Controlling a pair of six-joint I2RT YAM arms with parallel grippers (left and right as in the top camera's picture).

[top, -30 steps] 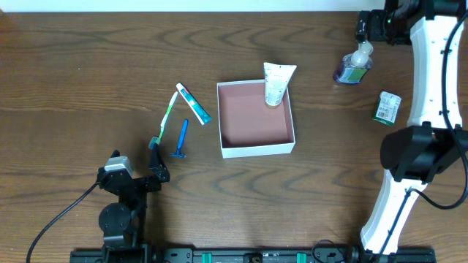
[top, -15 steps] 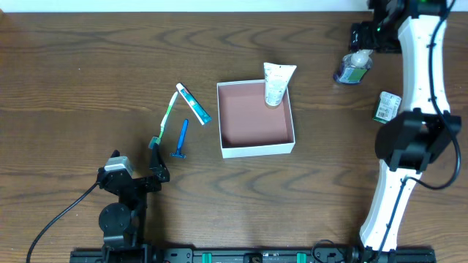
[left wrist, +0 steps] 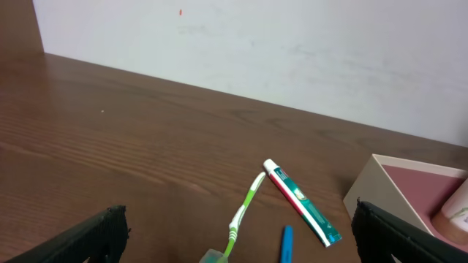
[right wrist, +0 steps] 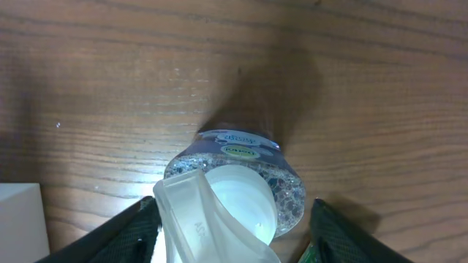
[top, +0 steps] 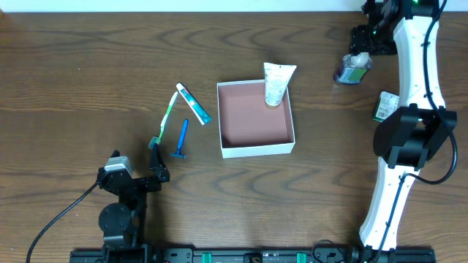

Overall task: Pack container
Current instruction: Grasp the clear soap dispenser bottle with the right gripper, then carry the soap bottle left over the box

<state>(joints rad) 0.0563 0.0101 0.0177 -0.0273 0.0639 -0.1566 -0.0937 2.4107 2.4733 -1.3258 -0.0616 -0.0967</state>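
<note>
The container (top: 252, 120), a shallow white box with a reddish-pink inside, sits mid-table; its wall (left wrist: 380, 183) shows in the left wrist view. A white tube (top: 276, 82) leans over its far rim. At the far right stands a clear pump bottle (top: 351, 71) of bluish liquid. My right gripper (top: 360, 51) is over it. From the right wrist, the bottle (right wrist: 234, 179) sits between my gripper's (right wrist: 230, 234) open jaws. One finger touches the pump head and the other stands apart. My left gripper (top: 157, 161) rests open near the front left, holding nothing.
Left of the container lie a green toothbrush (top: 165, 117), a toothpaste tube (top: 193, 103) and a blue razor (top: 181, 139). A small green-white carton (top: 387, 107) lies at the right, close to the right arm.
The right gripper has come down from above the pump bottle to its pump head, and its jaws have narrowed around it. The left arm has stayed still.
</note>
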